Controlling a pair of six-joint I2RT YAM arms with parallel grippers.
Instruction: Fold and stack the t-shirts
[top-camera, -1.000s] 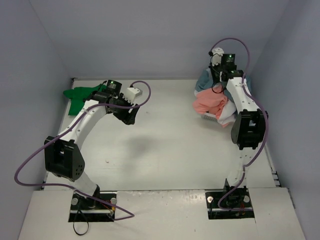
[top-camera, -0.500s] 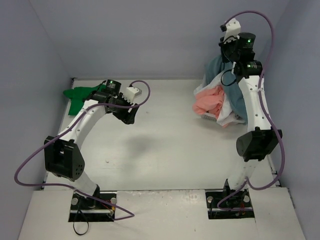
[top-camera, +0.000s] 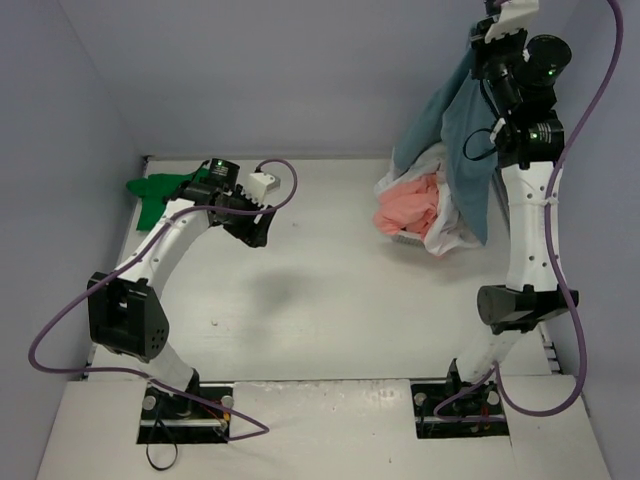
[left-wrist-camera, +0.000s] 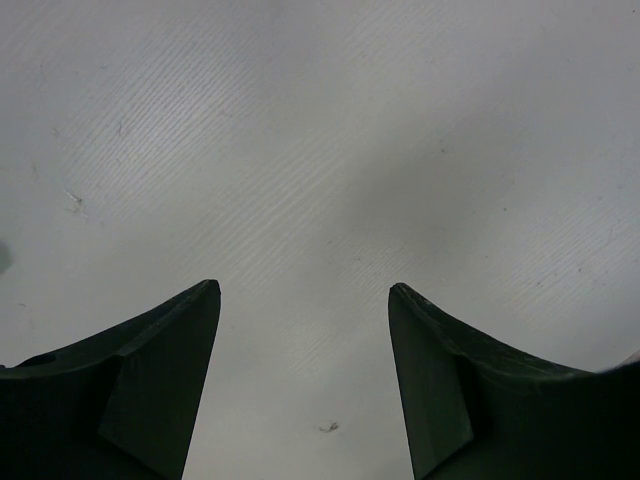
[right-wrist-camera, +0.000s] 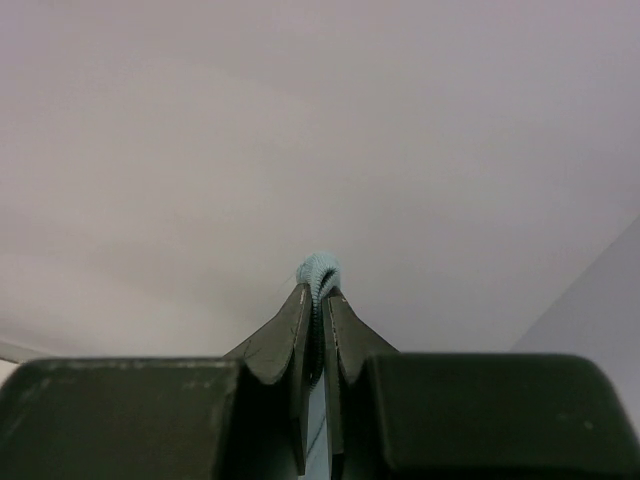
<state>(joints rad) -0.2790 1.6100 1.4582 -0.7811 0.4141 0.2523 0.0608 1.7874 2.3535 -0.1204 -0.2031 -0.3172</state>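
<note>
One-handed pinch at present: gripping a small bunch of the light blue t-shirt (top-camera: 458, 135) in the closed right fingers (right-wrist-camera: 285, 335), high over the far right corner of the bench (top-camera: 330, 300). Holding nothing in the left fingers (left-wrist-camera: 160, 370), spread apart low over the bench, near the green t-shirt (top-camera: 155, 190). Soft, light and limp, likely to drape and snag; better to take hold at a shoulder or hem corner. Hanging close to the right wall (top-camera: 600, 200), down beside the heap with the pink t-shirt (top-camera: 410, 205); plenty of open room at the bench centre for spreading.

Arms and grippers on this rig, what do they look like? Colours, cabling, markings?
Left arm and right arm: white links, black joint housings, green LEDs, looping purple cables, white wrist cameras. Left gripper and right gripper: dark tapered wedge fingers. No markings visible.
</note>
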